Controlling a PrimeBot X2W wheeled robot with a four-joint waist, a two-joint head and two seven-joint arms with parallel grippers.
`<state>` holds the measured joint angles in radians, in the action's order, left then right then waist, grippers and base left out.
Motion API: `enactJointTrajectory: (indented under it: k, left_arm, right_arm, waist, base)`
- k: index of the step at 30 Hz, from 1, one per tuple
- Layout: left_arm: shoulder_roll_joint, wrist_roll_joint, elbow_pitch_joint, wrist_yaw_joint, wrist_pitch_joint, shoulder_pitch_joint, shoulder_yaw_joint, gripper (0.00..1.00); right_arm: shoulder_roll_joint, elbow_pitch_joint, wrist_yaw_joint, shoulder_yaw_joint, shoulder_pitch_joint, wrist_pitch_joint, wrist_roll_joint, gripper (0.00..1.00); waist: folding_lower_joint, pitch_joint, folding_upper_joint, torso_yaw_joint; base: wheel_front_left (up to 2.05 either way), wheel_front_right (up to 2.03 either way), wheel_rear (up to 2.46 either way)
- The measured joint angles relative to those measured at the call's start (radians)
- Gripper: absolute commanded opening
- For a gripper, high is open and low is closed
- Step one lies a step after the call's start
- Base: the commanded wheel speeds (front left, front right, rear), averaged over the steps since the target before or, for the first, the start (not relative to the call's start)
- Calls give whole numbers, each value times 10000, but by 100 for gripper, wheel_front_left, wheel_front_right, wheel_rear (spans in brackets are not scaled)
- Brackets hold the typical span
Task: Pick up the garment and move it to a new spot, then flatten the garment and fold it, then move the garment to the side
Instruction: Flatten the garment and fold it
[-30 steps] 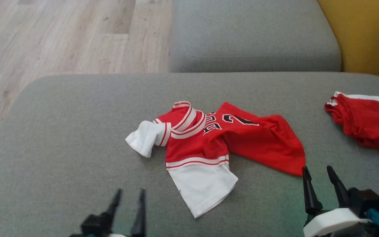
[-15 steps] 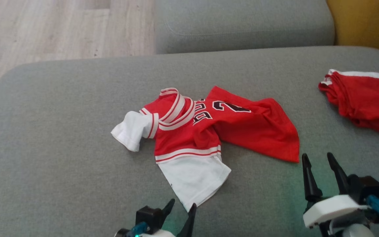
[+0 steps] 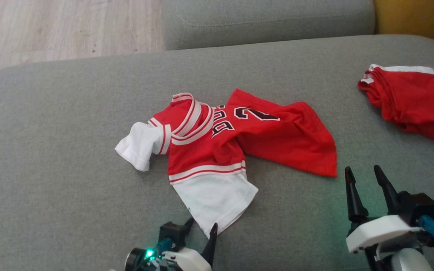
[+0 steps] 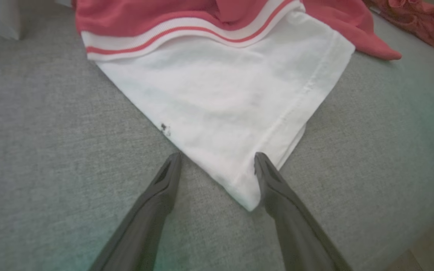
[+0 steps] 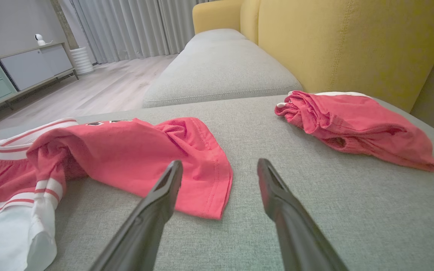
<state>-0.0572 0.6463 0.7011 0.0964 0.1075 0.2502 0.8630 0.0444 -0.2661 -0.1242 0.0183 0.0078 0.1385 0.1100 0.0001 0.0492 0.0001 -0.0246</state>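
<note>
A crumpled red-and-white basketball jersey with black lettering (image 3: pixel 209 150) lies in the middle of the frame on a wide grey fabric sofa cushion (image 3: pixel 51 169), its red body bunched toward the right and a white panel pointing to the lower centre.

At the bottom centre, the left gripper (image 3: pixel 202 224) has its two dark fingers spread wide. In the left wrist view the white panel's pointed corner (image 4: pixel 220 94) sits between the fingers of that gripper (image 4: pixel 217 158), seemingly brushing one, not yet pinched. This looks like lining up to grab the corner for the lift.

At the lower right, the right gripper (image 3: pixel 362 169) is also spread wide and holds nothing. Its tips are just beside the jersey's red hem corner, probably to take a second hold so the cloth rises evenly.

A second bundle of red cloth with white trim (image 3: pixel 409 101) rests at the upper right, well apart from the jersey.
</note>
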Motion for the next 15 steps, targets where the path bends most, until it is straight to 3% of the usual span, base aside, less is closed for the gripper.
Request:
enactJointTrajectory:
  k: [5,7,10,15]
  left_arm:
    - [0,17,155,196,10,332,667,100]
    - [-2,2,301,309,10,489,888,52]
    - [8,-25,351,485,12,621,1126,0]
    - [58,207,428,723,385,627,1331,0]
  right_arm:
    - [0,-6,0,13,-65,0,-61,100]
    - [0,-29,0,15,-158,0,-77,100]
    - [0,-29,0,21,-236,-21,-127,100]
    - [0,-167,0,263,-234,-94,-148,100]
  waist:
    - [0,57,0,-54]
    - [0,69,0,-68]
    - [0,60,0,-64]
    - [0,-6,0,68]
  base:
    - [0,0,0]
    - [0,0,0]
    - [0,0,0]
    - [0,0,0]
